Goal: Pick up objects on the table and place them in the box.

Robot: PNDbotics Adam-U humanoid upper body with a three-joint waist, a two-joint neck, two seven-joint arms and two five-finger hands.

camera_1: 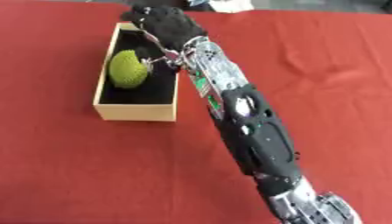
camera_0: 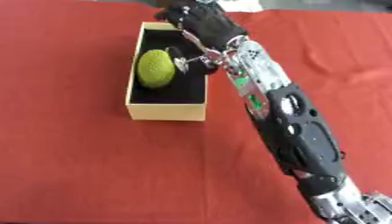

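A yellow-green, bumpy, round fruit (camera_0: 155,68) lies inside the open tan box (camera_0: 167,111), on its black lining, in the left half. My right arm comes in from the lower right and stretches across the red table. Its black right hand (camera_0: 205,22) hovers over the box's far right corner with relaxed fingers and nothing in them. The silver thumb (camera_0: 182,61) reaches down beside the fruit's right side; contact cannot be made out. The hand hides the box's far right corner. My left hand shows in neither view.
A red cloth (camera_0: 76,166) covers the whole table, with some wrinkles at the right (camera_0: 337,65). A white thing (camera_1: 229,5) lies at the far edge behind the hand. My forearm (camera_0: 295,131) spans the table right of the box.
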